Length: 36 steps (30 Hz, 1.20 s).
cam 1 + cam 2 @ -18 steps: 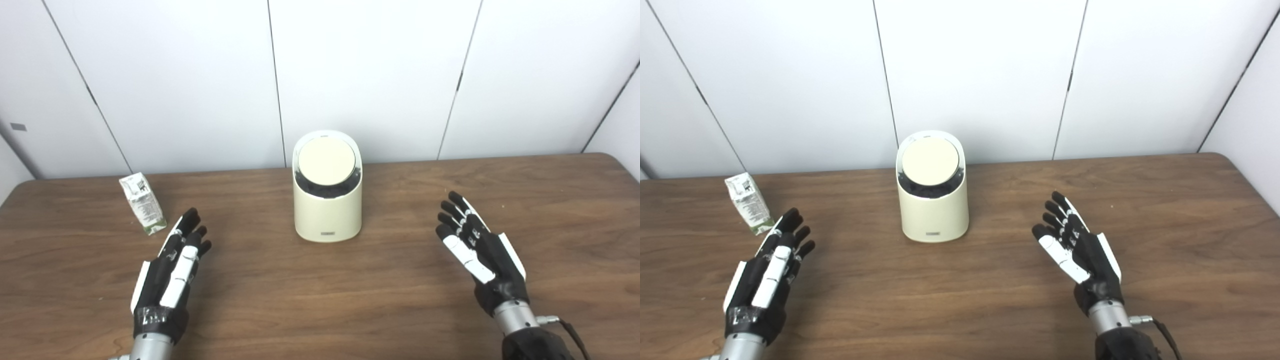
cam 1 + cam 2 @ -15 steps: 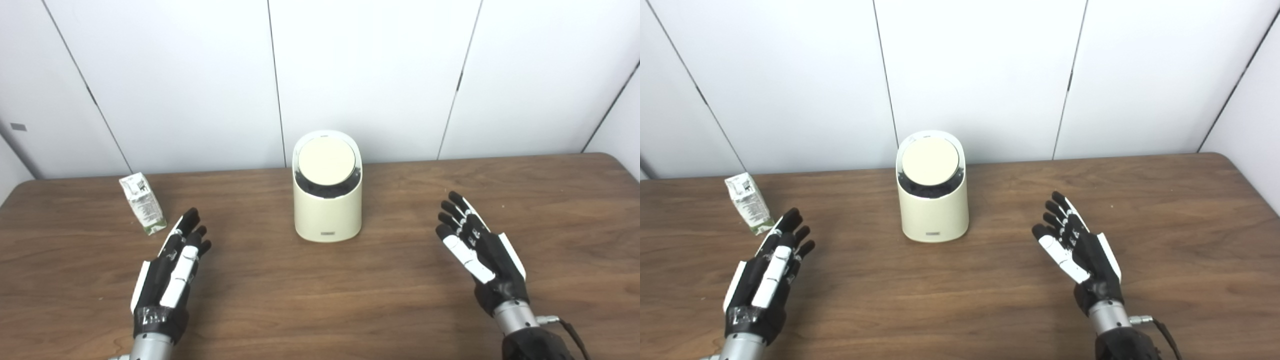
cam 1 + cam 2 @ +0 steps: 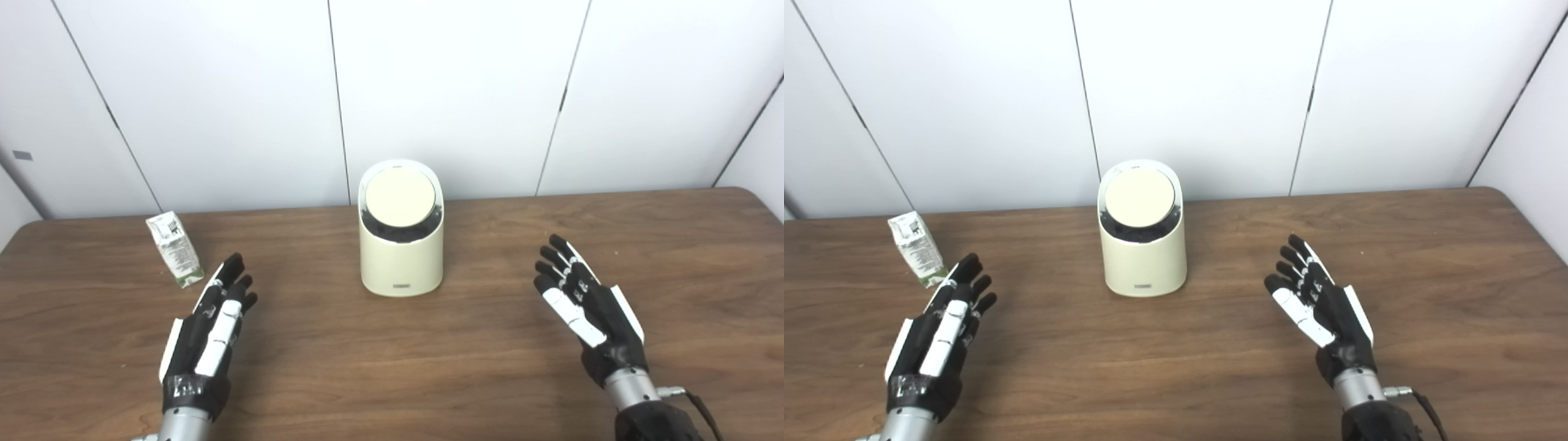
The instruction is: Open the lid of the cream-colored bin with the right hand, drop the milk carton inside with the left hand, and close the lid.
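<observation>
My right hand (image 3: 588, 297) and left hand (image 3: 211, 321) lay spread and empty above the table (image 3: 490, 367), so I judged nothing begun: the right needed to reach the shut lid (image 3: 400, 197) of the cream-colored bin (image 3: 401, 260), the milk carton (image 3: 175, 247) standing just beyond my left fingertips.

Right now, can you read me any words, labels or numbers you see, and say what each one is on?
Nothing can be read.
Bin: a small dark label low on its front, too small to read.
Carton: print on its white top and green side, too blurred to read.
Left hand: marks on the dark wrist band, not legible.
Right hand: no text visible.
</observation>
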### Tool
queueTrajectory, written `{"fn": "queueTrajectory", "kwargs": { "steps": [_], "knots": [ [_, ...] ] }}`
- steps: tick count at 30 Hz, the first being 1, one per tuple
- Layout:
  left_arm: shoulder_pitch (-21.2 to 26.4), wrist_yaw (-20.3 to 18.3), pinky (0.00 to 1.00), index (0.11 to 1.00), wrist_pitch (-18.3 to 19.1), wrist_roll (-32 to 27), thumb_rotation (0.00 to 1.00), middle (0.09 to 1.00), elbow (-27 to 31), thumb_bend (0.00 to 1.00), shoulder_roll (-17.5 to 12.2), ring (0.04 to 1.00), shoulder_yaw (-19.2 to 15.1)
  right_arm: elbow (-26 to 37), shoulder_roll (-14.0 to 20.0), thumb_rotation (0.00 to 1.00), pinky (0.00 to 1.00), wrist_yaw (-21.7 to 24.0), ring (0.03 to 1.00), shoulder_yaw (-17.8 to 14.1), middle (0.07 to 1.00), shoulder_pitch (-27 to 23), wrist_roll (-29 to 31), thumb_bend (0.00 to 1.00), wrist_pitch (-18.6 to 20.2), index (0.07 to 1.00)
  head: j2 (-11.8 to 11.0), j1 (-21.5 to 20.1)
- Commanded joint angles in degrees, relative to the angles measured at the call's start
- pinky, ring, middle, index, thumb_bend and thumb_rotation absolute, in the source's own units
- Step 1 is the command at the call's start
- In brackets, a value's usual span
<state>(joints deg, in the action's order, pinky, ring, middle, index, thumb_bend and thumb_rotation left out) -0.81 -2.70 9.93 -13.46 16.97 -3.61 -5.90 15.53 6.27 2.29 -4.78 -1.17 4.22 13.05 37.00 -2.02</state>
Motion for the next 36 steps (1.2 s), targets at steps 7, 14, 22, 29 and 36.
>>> {"fn": "queueTrajectory", "kwargs": {
  "steps": [7,14,22,29,36],
  "knots": [
    [1.31,0.30,0.93,0.960,-0.39,0.40,0.60,0.964,2.19,0.64,-0.04,0.954,0.07,1.85,0.32,0.44,0.87,0.52,0.875,-0.61,0.912,-1.56,2.03,0.61,-0.61,0.932,-0.01,0.62],
    [1.37,0.24,0.94,0.963,-0.88,0.99,0.62,0.974,1.35,0.62,-0.03,0.959,0.40,0.83,-0.39,0.44,0.80,-0.32,0.856,1.21,0.896,-6.30,0.02,0.79,0.97,0.920,-0.50,1.09],
    [1.33,-0.03,0.94,0.965,-1.37,1.44,0.61,0.962,1.14,0.61,0.26,0.956,0.83,0.28,-0.22,0.53,0.80,-1.32,0.844,7.37,0.871,-16.79,-11.61,0.85,5.84,0.911,-0.42,1.31],
    [1.21,-0.01,0.94,0.965,-1.46,1.94,0.61,0.963,0.66,0.63,0.54,0.957,1.22,-4.03,-2.97,0.47,0.85,-2.09,0.876,8.99,0.876,-23.31,-13.85,0.89,6.05,0.898,-0.68,1.75],
    [1.01,0.22,0.94,0.958,-0.86,2.46,0.59,0.965,0.99,0.65,1.18,0.956,1.81,-10.83,-2.71,0.43,0.78,-3.38,0.859,12.31,0.865,-29.37,-20.67,0.89,5.35,0.870,-0.70,2.07]
  ]
}}
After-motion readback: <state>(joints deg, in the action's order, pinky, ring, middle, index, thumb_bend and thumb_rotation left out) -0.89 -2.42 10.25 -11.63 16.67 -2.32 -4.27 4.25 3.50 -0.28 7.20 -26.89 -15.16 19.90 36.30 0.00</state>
